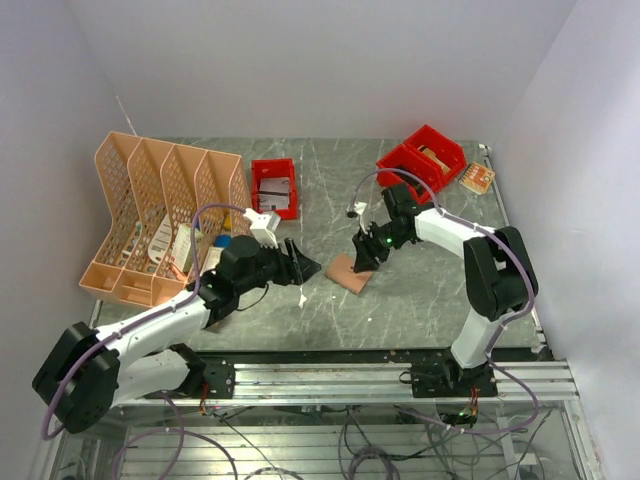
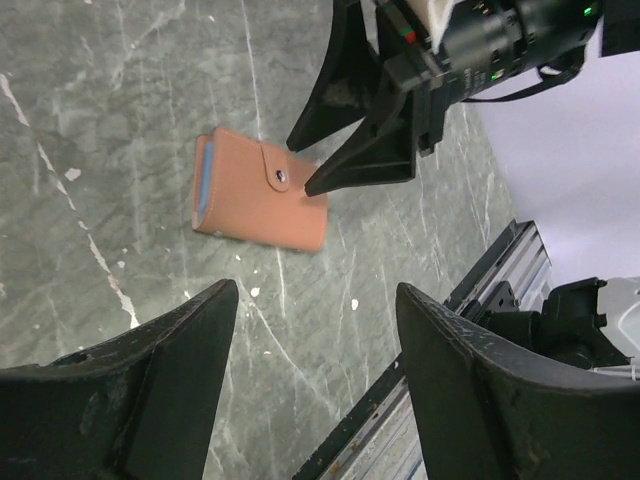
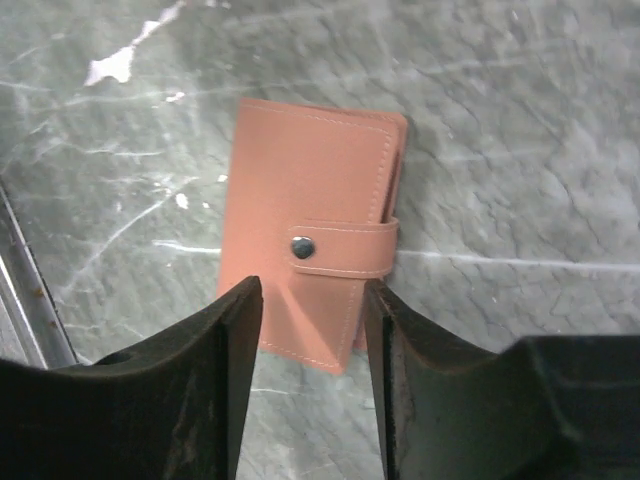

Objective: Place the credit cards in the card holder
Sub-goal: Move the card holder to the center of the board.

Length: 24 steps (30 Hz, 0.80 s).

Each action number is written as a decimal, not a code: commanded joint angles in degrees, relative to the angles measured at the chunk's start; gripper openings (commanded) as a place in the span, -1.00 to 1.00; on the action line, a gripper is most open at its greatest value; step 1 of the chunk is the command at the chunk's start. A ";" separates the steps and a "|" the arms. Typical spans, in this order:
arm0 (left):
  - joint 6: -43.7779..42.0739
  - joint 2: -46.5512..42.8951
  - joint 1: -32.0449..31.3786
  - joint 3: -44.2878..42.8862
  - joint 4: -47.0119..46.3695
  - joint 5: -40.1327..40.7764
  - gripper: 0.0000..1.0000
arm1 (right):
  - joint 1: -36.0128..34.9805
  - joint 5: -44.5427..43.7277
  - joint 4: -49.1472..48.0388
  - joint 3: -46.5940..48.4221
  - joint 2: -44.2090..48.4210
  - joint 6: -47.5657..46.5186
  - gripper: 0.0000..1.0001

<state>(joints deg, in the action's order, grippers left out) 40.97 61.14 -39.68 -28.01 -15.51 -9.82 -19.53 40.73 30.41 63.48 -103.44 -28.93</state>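
Note:
The card holder lies flat on the marble table, folded and snapped shut by its strap. A light blue credit card edge shows at one end of it. My right gripper hovers just over the holder's strap side, open, with nothing between its fingers. My left gripper stands open to the holder's left, apart from it and empty.
A peach mesh file rack with papers stands at the back left. One red bin sits behind the left gripper, two more red bins at the back right. The metal rail runs along the near edge.

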 commanded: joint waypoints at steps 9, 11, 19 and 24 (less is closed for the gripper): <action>5.89 11.71 -5.93 0.35 -9.67 8.95 0.08 | -0.79 11.53 15.46 -2.47 15.22 -55.67 0.59; 7.63 14.96 -6.17 -0.34 -11.89 9.21 -0.05 | -1.40 11.10 17.01 -3.21 14.07 -67.23 0.69; 12.94 26.54 -8.92 -4.84 -17.37 10.04 -0.29 | -3.67 3.77 28.99 11.43 -2.28 -76.72 0.12; 14.45 31.80 -11.12 -7.80 -19.07 10.68 -0.31 | -4.30 2.03 29.31 13.16 -5.02 -76.54 0.04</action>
<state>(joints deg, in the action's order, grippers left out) 53.58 90.21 -49.45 -32.71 -29.34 -1.50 -23.22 44.60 55.88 75.07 -107.92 -101.58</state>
